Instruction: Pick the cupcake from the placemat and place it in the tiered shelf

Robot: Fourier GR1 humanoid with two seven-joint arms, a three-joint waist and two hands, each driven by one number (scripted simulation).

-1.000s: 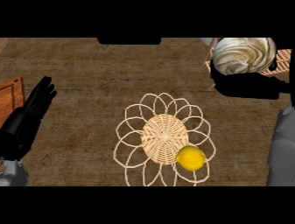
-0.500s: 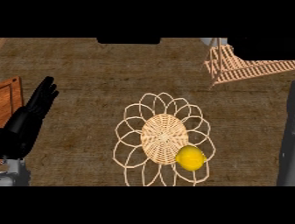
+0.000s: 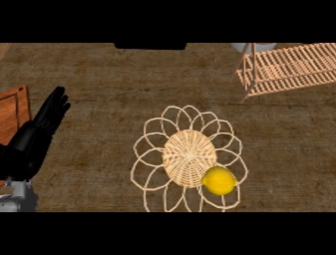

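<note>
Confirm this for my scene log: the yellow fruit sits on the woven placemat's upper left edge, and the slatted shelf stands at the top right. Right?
Not quite. In the head view the yellow fruit sits on the woven placemat's lower right edge, not its upper left. The slatted shelf does stand at the top right.

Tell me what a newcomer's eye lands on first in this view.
First, the woven wicker placemat with its looped petal border, at the counter's centre, with a yellow lemon on its lower right. Next, the slatted tiered shelf at upper right, and the black left hand, open with fingers up, at the left.
</note>
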